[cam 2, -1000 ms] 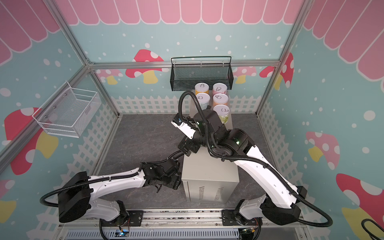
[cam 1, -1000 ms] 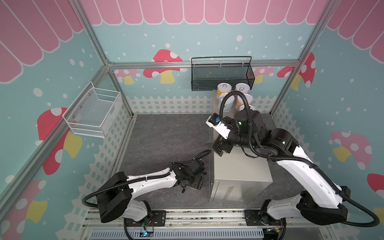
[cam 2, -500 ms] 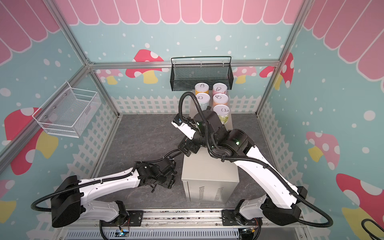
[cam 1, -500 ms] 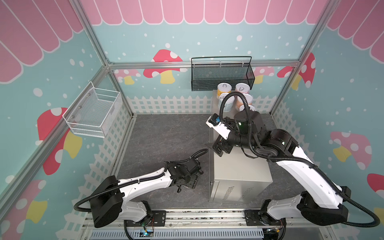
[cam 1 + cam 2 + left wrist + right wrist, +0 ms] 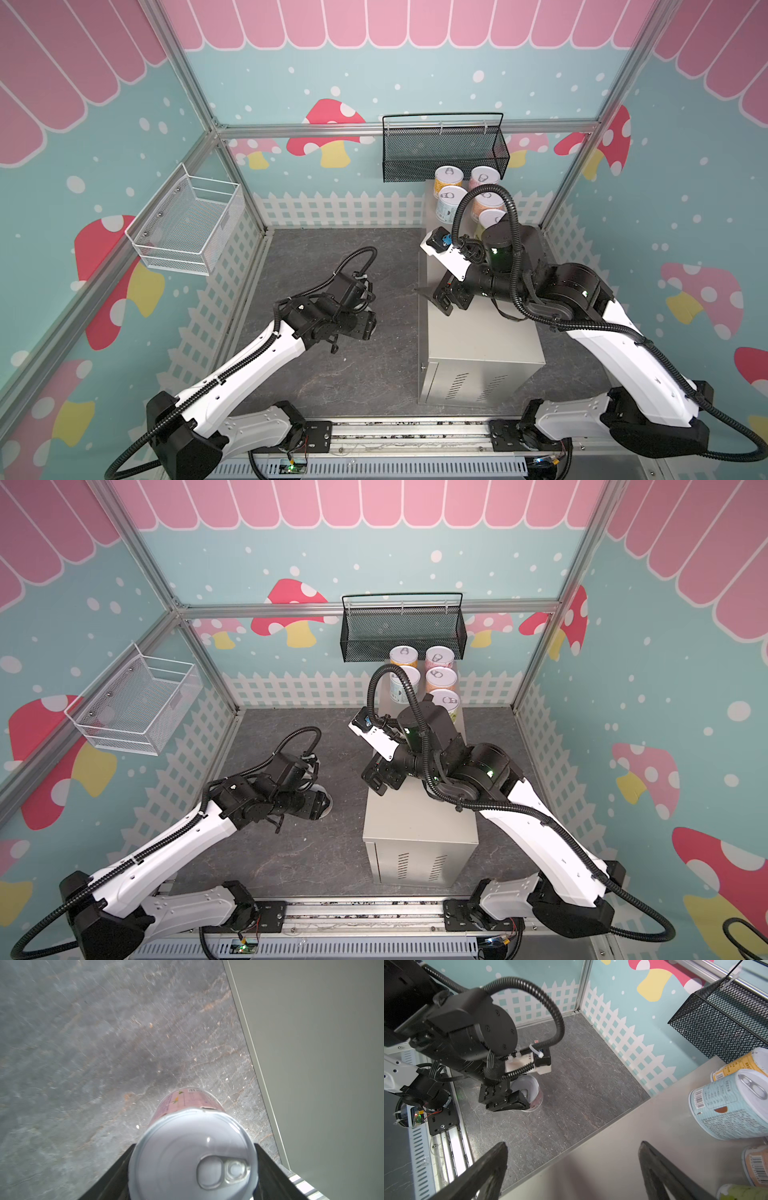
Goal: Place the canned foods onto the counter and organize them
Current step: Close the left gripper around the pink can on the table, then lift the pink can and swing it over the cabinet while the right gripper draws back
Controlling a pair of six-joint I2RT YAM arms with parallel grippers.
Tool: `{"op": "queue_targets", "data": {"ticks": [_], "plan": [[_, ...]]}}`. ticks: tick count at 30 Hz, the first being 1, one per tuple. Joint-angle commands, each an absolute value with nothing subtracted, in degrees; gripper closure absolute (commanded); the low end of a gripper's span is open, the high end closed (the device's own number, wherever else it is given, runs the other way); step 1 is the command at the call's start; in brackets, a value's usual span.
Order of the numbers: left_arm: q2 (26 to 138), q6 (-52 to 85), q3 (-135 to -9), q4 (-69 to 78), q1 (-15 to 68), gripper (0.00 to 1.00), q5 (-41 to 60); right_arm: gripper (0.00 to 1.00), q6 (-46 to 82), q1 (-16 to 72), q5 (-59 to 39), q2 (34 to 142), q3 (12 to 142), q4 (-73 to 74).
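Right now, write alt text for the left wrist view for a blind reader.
A pink can with a silver pull-tab lid hangs above the grey stone floor, gripped between the dark fingers of the left gripper. The side of the beige cabinet rises close beside it.

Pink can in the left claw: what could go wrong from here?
The left gripper holds the pink can only near its lid, so it might slip or tilt while lifted. The counter stands close beside it; a further lift could clip its edge. The open right gripper hovers over the counter's free part, possibly blocking it.
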State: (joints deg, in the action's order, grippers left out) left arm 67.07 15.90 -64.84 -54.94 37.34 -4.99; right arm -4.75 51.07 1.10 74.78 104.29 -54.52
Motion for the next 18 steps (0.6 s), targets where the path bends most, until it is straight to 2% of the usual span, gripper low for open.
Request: {"op": "queue_targets", "data": {"ticks": [1, 11, 18], "plan": [[66.31, 11.05, -69.78, -57.79, 35.72, 1.0, -4.17, 0.01, -4.24, 51.5, 1.73, 73.29, 103.71, -54.98], [68.0, 4.28, -81.79, -59.89, 32.8, 1.0, 5.89, 0.01, -1.81, 51.68, 2.88, 71.23, 103.5, -56.56], [70.75, -1.35, -91.55, -62.89, 32.65, 1.0, 7.01, 0.01, 0.5, 51.74, 2.5, 66.77, 101.24, -57.18]]}}
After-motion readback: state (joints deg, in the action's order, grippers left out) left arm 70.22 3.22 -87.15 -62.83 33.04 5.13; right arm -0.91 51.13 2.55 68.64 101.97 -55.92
